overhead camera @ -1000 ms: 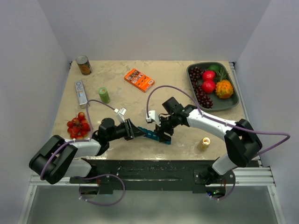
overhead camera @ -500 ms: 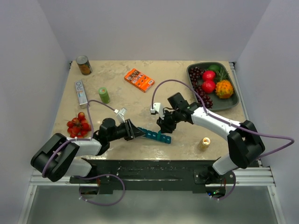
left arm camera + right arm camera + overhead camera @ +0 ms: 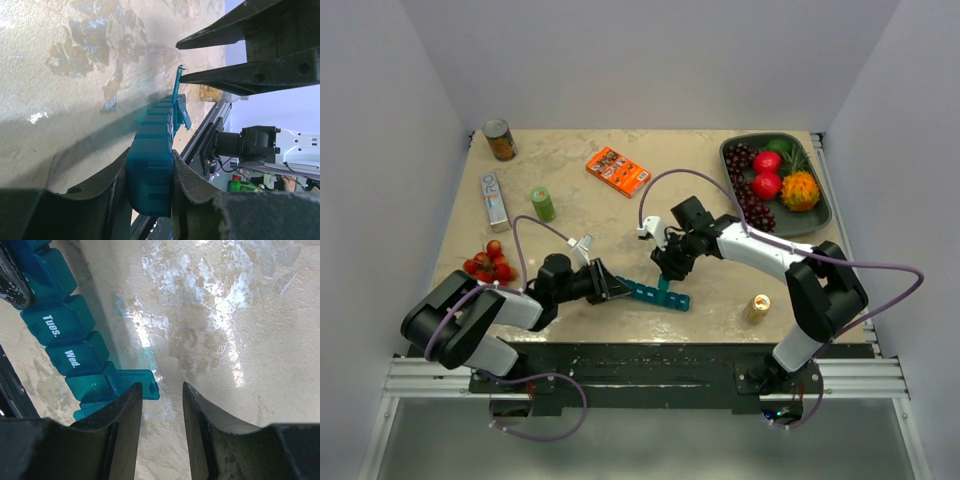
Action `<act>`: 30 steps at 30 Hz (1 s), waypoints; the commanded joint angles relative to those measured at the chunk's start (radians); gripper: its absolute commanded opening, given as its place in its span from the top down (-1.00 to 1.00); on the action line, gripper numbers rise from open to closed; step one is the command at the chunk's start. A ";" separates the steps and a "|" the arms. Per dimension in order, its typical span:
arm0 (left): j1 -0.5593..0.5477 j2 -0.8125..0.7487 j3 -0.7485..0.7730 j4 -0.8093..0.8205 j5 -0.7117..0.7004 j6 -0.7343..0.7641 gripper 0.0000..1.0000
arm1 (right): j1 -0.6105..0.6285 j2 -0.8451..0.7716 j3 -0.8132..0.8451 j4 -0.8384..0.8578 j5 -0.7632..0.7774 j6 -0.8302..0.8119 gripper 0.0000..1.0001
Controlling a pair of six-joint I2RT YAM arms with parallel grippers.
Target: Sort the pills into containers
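Observation:
The containers are one teal pill organizer (image 3: 655, 294) lying near the table's front edge. My left gripper (image 3: 610, 288) is shut on its left end, and the left wrist view shows the teal end (image 3: 150, 180) pinched between both fingers. Day-labelled lids (image 3: 65, 325) run along its row. One lid (image 3: 132, 385) towards the far end is flipped open, standing upright. My right gripper (image 3: 665, 272) hovers over that end. It (image 3: 162, 390) is open with the tip of the open lid in the gap. No pills show in any view.
A small amber bottle (image 3: 757, 307) stands right of the organizer. A dark tray of fruit (image 3: 820, 215) fills the back right. An orange box (image 3: 618, 170), a green cylinder (image 3: 542, 204), a can (image 3: 500, 140), a white box (image 3: 494, 198) and cherry tomatoes (image 3: 488, 268) lie at the back and left.
My right gripper has shifted over the organizer's far end, pulled back a little and narrowed its jaws. A lid there now lies open. The left gripper has kept its hold.

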 commanded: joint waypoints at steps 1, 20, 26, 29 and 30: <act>-0.003 0.032 0.024 0.061 -0.022 0.034 1.00 | -0.002 -0.058 0.051 0.005 -0.020 0.000 0.13; 0.002 0.148 0.075 0.055 -0.077 0.031 0.29 | -0.200 -0.270 -0.029 -0.076 -0.313 -0.103 -0.72; 0.032 0.060 0.034 -0.008 -0.091 0.049 -0.31 | -0.205 -0.276 -0.037 -0.082 -0.321 -0.115 -0.73; 0.049 0.009 0.026 -0.086 -0.111 0.075 -0.57 | -0.208 -0.279 -0.038 -0.085 -0.322 -0.118 -0.75; 0.058 -0.002 0.026 -0.108 -0.115 0.084 -0.60 | -0.206 -0.278 -0.038 -0.087 -0.324 -0.123 -0.75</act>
